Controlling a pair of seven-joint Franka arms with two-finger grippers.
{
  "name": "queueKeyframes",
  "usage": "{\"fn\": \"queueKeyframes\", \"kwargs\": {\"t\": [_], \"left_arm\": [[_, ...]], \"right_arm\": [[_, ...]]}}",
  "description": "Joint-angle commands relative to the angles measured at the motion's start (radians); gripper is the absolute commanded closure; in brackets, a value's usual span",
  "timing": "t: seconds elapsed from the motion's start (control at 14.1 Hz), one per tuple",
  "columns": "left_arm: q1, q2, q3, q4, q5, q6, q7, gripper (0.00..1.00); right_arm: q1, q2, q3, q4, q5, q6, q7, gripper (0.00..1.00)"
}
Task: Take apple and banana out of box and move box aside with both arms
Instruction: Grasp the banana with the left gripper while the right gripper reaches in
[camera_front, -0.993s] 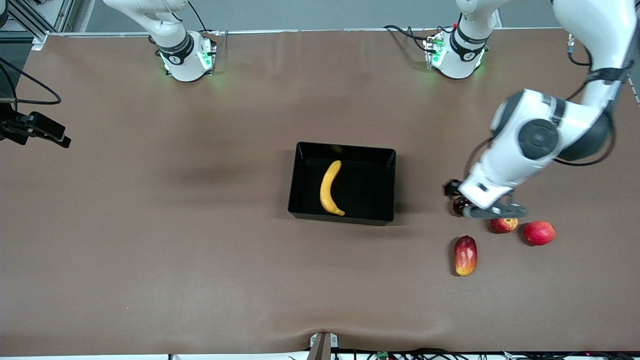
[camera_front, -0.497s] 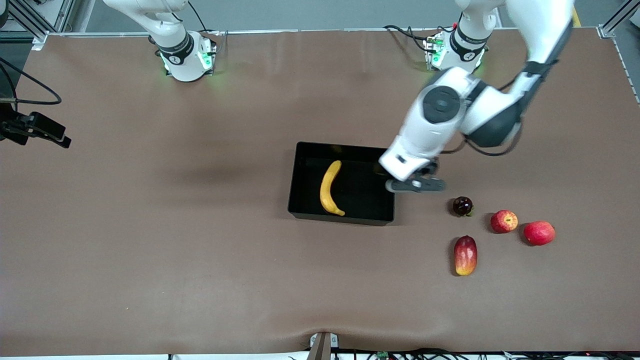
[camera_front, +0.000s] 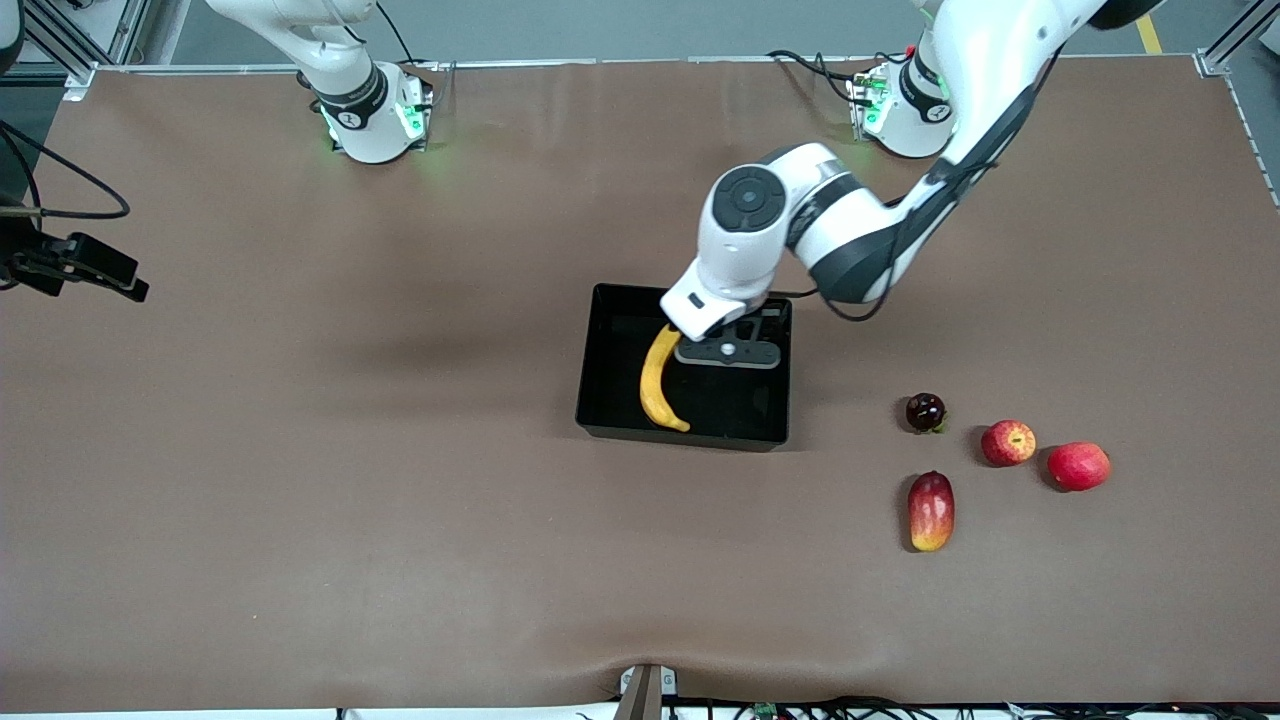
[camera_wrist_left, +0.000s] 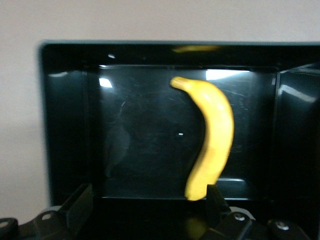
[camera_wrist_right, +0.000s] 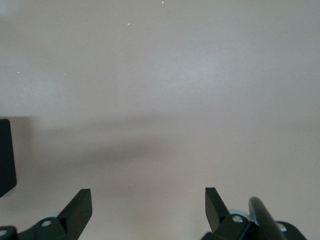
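The box (camera_front: 680, 436) is a black bin at the middle of the table. The yellow banana (camera_front: 657, 380) lies inside it. My left gripper (camera_front: 727, 354) hangs over the box's part nearer the robots, open and holding nothing. In the left wrist view the banana (camera_wrist_left: 214, 135) lies on the glossy floor of the box (camera_wrist_left: 65, 125), past the open left gripper (camera_wrist_left: 148, 196). A small red apple with yellow patches (camera_front: 1008, 442) sits on the table toward the left arm's end. My right gripper (camera_wrist_right: 148, 199) is open over bare table and waits.
Around the apple lie a second red apple (camera_front: 1078, 465), a small dark red fruit (camera_front: 925, 411) and a long red and yellow fruit (camera_front: 931, 510). My black right gripper with its cables (camera_front: 75, 265) juts in at the right arm's end.
My left arm has swung from above the fruits at its end of the table to above the box, open all the while. The fruits and the box have stayed put.
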Motion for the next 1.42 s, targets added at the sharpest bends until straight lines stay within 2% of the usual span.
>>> {"fn": "queueKeyframes", "kwargs": {"t": [0.0,0.14,0.35,0.5,0.64,1.06,1.14,1.21,1.35], "left_arm": [[-0.031,0.106,0.007,0.070,0.052,0.051,-0.034,0.00],[-0.066,0.135,0.027,0.071,0.085,0.123,-0.036,0.00],[-0.225,0.144,0.186,0.096,0.076,0.161,-0.124,0.00],[-0.305,0.181,0.251,0.139,0.070,0.168,-0.137,0.00],[-0.327,0.221,0.257,0.179,0.076,0.172,-0.167,0.00],[-0.361,0.259,0.286,0.186,0.088,0.244,-0.221,0.00],[-0.354,0.256,0.287,0.186,0.089,0.244,-0.215,0.04],[-0.354,0.261,0.287,0.184,0.089,0.244,-0.221,0.17],[-0.361,0.261,0.297,0.180,0.088,0.244,-0.226,0.32]], "right_arm": [[-0.014,0.014,0.010,0.010,0.007,0.001,-0.014,0.00],[-0.017,0.016,0.010,0.010,0.008,0.004,-0.014,0.00],[-0.003,0.039,0.013,0.010,0.005,0.004,-0.013,0.00],[-0.008,0.057,0.013,0.010,0.003,0.004,-0.016,0.00],[-0.013,0.137,0.013,0.010,0.008,0.001,-0.016,0.00],[-0.002,0.166,0.015,-0.004,0.007,-0.013,-0.014,0.00],[0.004,0.166,0.015,-0.006,0.007,-0.014,-0.007,0.00],[0.015,0.166,0.015,-0.006,0.007,-0.020,-0.004,0.00],[0.021,0.169,0.016,-0.018,0.020,-0.026,-0.002,0.00]]}}
